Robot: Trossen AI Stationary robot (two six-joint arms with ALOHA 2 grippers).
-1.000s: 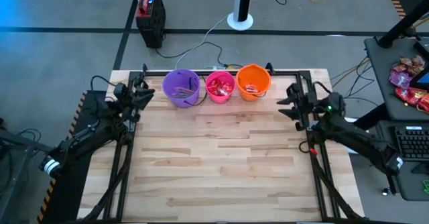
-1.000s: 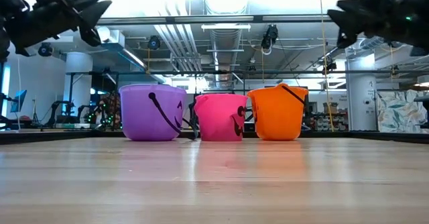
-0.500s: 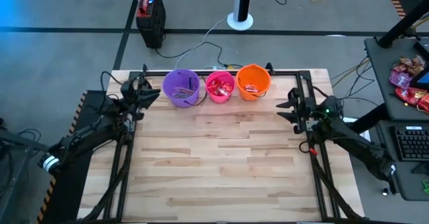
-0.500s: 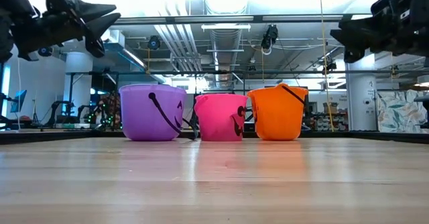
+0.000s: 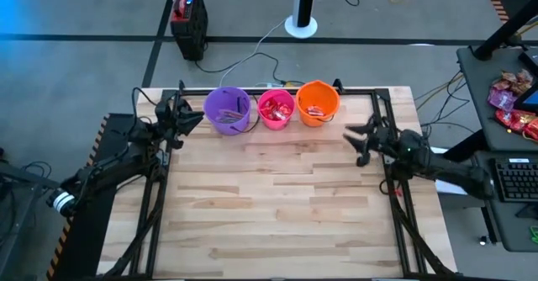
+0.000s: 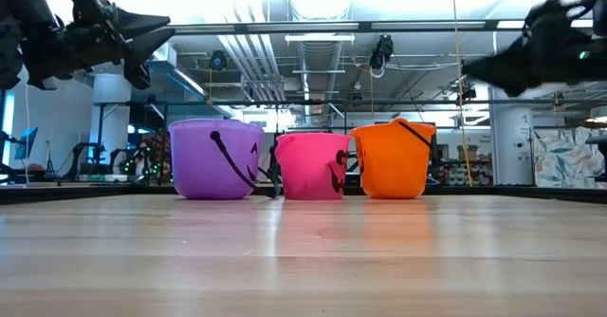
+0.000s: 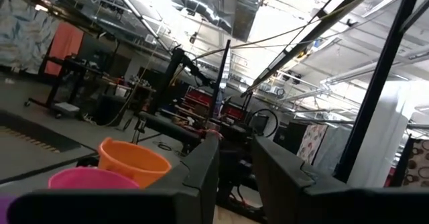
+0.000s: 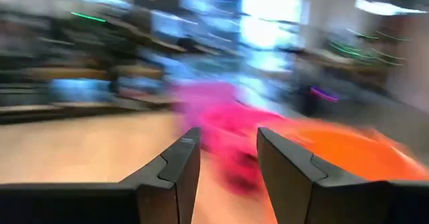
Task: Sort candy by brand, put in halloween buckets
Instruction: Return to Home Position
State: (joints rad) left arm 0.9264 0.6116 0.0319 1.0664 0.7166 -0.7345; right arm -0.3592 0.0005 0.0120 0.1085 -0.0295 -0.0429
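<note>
Three bright buckets [image 6: 310, 170], candy [image 5: 274, 106] apparently inside

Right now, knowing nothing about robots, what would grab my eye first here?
A purple bucket, a pink bucket and an orange bucket stand in a row at the far edge of the table, red candy showing in the pink one. On either side, the left end effector and right end effector hang open and empty above the wood.

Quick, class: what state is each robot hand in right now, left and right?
The left hand is open and empty, raised by the purple bucket.
The right hand is open and empty, raised over the table on its right side.
</note>
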